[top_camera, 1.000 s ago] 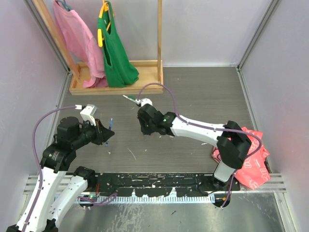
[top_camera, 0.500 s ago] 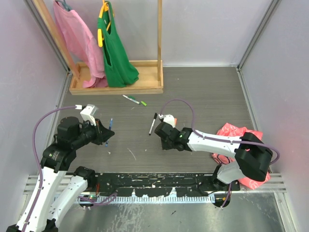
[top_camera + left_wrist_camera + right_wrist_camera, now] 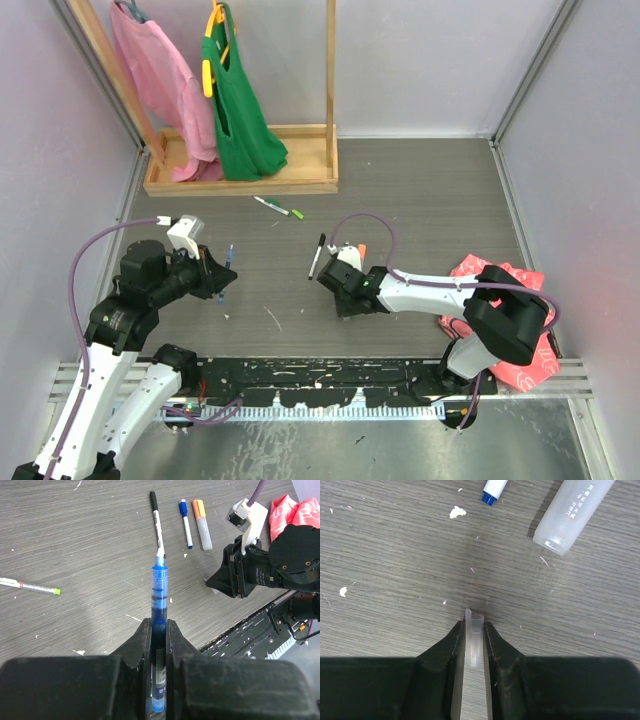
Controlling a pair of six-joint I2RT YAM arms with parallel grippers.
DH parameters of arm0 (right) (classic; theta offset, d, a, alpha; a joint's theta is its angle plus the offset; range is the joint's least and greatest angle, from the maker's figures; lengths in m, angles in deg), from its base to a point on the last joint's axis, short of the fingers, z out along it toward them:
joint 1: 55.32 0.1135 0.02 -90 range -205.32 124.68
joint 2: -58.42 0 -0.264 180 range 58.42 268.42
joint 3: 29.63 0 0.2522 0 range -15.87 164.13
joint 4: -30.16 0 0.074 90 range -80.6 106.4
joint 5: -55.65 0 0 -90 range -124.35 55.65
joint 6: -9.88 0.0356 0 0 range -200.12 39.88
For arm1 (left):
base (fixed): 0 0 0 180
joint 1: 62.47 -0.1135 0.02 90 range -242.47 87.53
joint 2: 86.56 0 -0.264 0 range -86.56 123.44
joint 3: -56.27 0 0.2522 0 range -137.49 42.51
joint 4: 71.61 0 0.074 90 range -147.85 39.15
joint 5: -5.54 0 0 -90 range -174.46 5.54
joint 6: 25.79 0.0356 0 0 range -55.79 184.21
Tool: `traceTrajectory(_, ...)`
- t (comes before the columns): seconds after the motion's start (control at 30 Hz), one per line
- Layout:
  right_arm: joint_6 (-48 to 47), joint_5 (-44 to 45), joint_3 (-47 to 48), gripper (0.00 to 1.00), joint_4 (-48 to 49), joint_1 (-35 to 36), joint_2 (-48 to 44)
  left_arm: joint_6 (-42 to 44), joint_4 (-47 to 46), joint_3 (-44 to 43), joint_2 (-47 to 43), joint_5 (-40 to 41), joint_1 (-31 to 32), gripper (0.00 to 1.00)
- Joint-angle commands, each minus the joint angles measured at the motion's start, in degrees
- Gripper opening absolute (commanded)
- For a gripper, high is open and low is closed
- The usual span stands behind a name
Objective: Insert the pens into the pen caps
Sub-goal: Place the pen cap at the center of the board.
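Left gripper (image 3: 159, 623) pinches blue pen (image 3: 159, 590) pointing forward; right gripper (image 3: 475, 626) pinches, perhaps, clear cap (image 3: 474, 647)

Blue pen (image 3: 159, 595): being pinched near its middle, pointing forward.
Black-ended pen (image 3: 157, 522): lying flat just beyond it.
Blue-tipped pen (image 3: 185, 522), orange pen (image 3: 202, 524): lying side by side.
Clear cap (image 3: 474, 645): being pinched, perhaps frosted white.

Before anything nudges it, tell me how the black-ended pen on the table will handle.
The black-ended pen looks slim and round, so a sideways push would probably roll it. Its straight barrel suggests it is stiff, and likely light for its length.
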Motion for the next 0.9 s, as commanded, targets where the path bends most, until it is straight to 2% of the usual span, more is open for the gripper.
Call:
traceTrajectory(0.0,0.54,-0.07,-0.26,0.25,-0.32,0.05,0.31,1.06,-2.09,-0.30,0.01,0.30,-0.21,0.00)
traceTrajectory(0.13,0.12,-0.42,-0.39,0.34,-1.27,0.04,0.25,1.08,-2.09,-0.30,0.01,0.37,-0.21,0.00)
traceTrajectory(0.33,-1.19,-1.73,0.05,0.39,-2.96,0.12,0.06,1.09,-2.09,-0.19,-0.23,0.51,-0.21,0.00)
traceTrajectory(0.73,-2.78,-1.67,2.13,0.36,-8.99,2.74,1.27,0.99,-2.09,-0.23,-0.17,0.75,-0.19,0.00)
traceTrajectory(0.87,-2.82,-0.22,2.07,0.30,-9.19,3.11,1.34,1.00,-2.09,-0.21,-0.25,0.71,-0.18,0.00)
